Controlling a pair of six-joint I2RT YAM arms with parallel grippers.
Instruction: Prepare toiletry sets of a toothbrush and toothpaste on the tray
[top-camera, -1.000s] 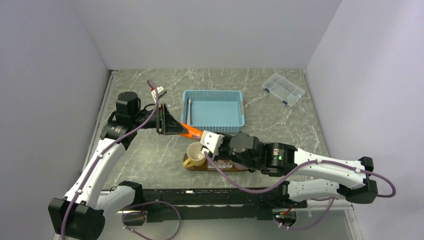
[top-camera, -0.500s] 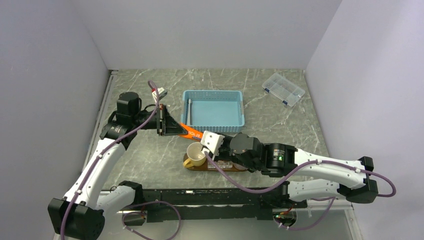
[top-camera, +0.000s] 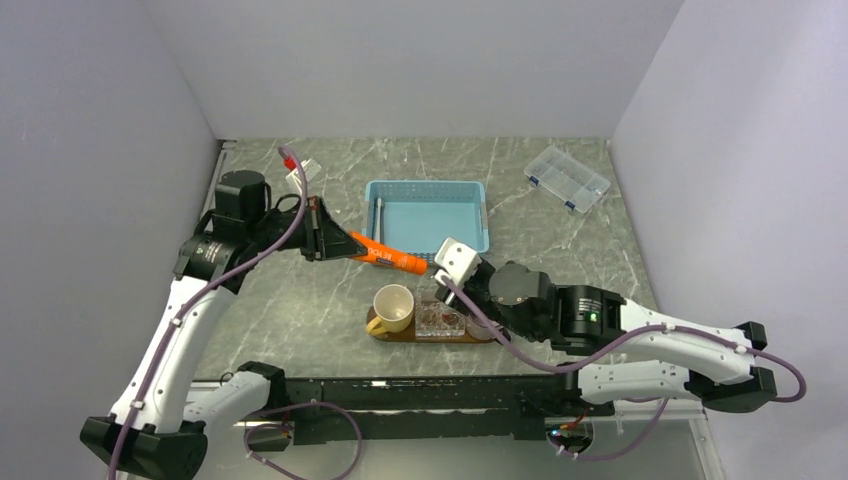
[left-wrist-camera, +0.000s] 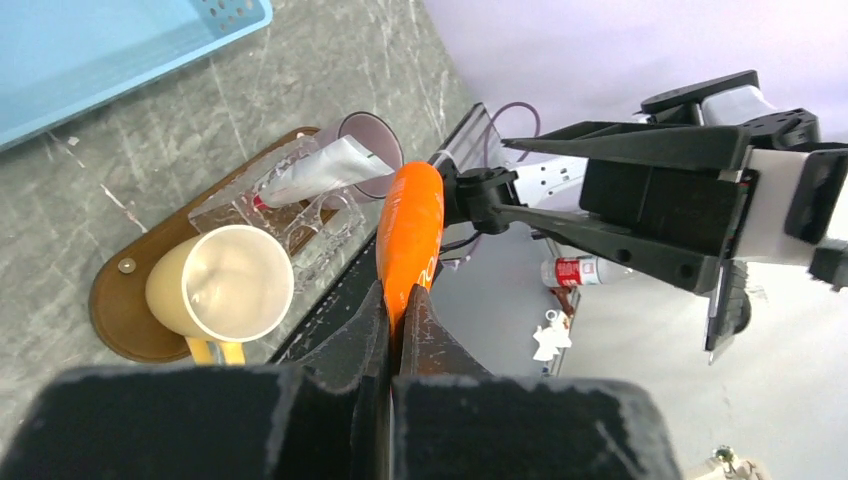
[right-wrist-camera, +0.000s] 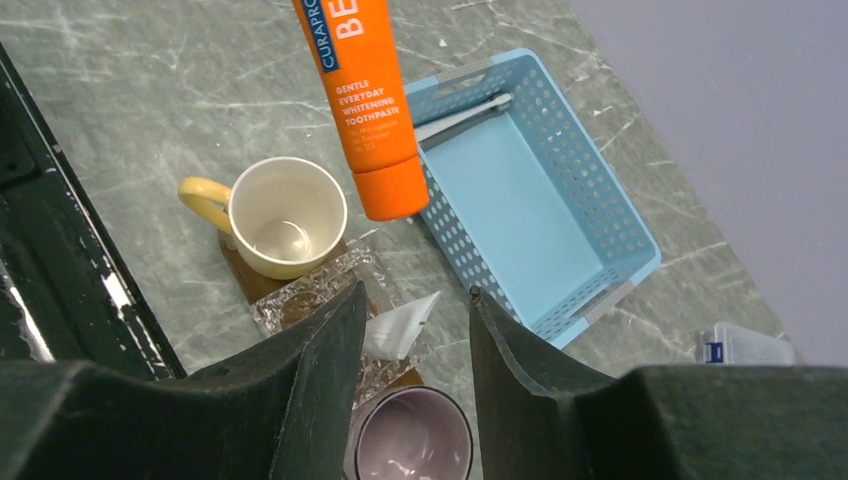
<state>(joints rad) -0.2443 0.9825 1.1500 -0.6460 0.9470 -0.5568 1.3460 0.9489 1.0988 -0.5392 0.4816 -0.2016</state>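
Note:
My left gripper (top-camera: 338, 244) is shut on the flat end of the orange toothpaste (top-camera: 390, 258), holding it in the air between the blue basket and the tray; its fingers (left-wrist-camera: 372, 330) pinch the orange toothpaste (left-wrist-camera: 410, 225). The dark wooden tray (top-camera: 420, 338) carries a yellow cup (top-camera: 393, 307), a clear glass dish (top-camera: 441, 320) and a purple cup (right-wrist-camera: 415, 440). A white-silver toothpaste (right-wrist-camera: 405, 326) lies in the dish. My right gripper (right-wrist-camera: 415, 295) hovers open above that dish, holding nothing. One whitish toothbrush (right-wrist-camera: 462, 116) lies in the basket.
The blue slatted basket (top-camera: 428, 215) stands behind the tray. A clear compartment box (top-camera: 567, 178) sits at the back right. The black rail of the arm mounts (top-camera: 400, 395) runs along the near table edge.
The left gripper has shut on the orange tube and barely moved. The right gripper has risen and drawn back to the right, opening wider and uncovering the glass dish.

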